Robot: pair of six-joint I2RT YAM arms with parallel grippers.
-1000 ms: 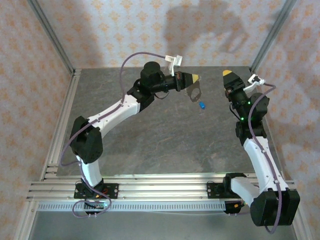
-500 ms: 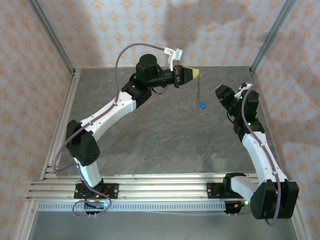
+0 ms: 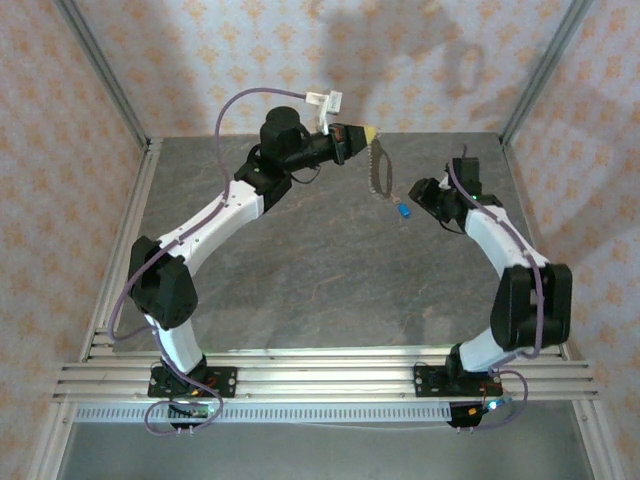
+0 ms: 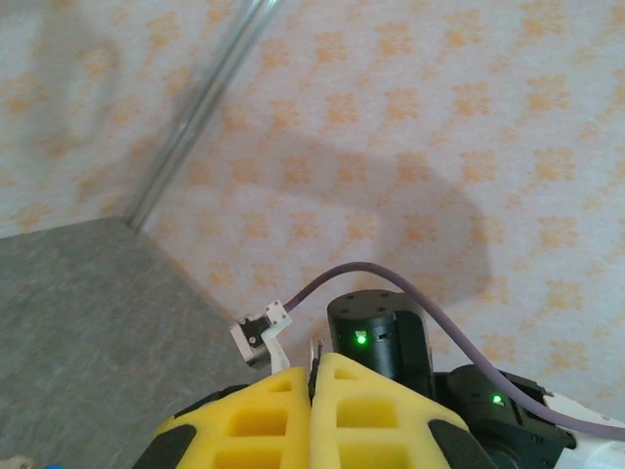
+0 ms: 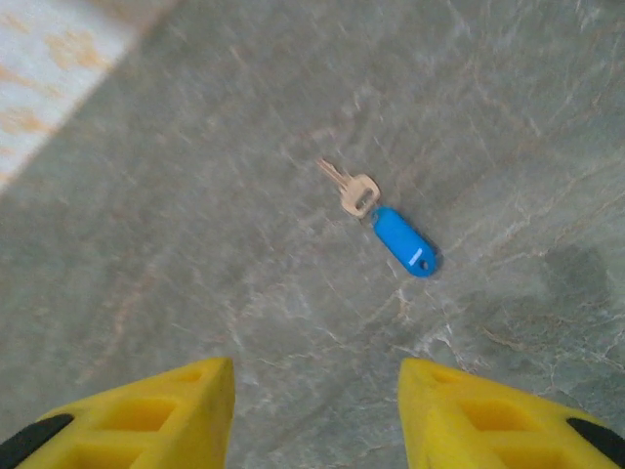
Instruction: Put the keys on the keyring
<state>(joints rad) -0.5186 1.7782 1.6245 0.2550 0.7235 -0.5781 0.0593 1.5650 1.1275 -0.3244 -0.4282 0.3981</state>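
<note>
One key (image 5: 395,234), one keyring (image 3: 378,172); the left gripper (image 3: 368,133), arm raised, pinches the hanging keyring; right gripper (image 5: 317,410), arm bent inward, spread near the key

The tiny key (image 5: 402,239) has a bright blue plastic tag and a pale brassy shaft. It lies on a grey stone-look tabletop (image 5: 195,244) with faint lighter veins. The thin oval keyring (image 3: 379,172) is pale grey-tan. The left gripper (image 4: 314,363) and right gripper (image 5: 314,376) have yellow fingers. White-and-black arms (image 3: 215,220) carry purple cables (image 3: 238,100). The walls (image 3: 200,60) are pink with orange floral motifs.
</note>
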